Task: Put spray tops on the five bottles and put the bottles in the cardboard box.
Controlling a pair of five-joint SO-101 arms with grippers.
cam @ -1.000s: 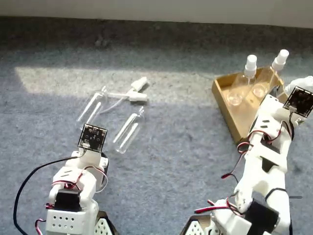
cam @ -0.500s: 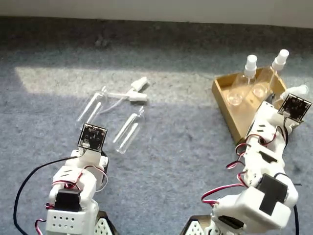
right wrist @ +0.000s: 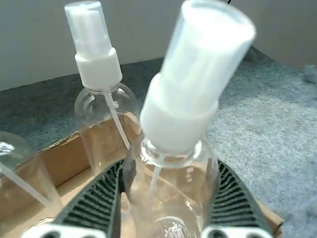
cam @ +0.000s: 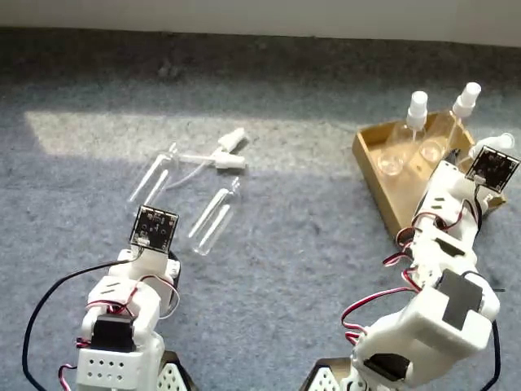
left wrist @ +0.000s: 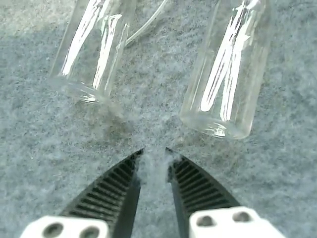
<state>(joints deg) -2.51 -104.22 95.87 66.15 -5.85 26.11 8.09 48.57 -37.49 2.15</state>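
Moved: right arm's lower links have swung rightward; left arm unmoved. Right claw (right wrist: 166,210) clamped across the body of clear plastic bottle with white spray top (right wrist: 171,178), held at right edge of brown cardboard box (cam: 383,183). Left claw (left wrist: 154,161) barely apart, empty, near two uncapped clear bottles (left wrist: 228,74) lying on grey carpet (cam: 293,269). Handling, judged: light, smooth, slip-prone; grip mid-body. Legible print: none.

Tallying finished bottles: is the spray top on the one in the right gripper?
On: a white spray top caps the gripped bottle, tube hanging inside.
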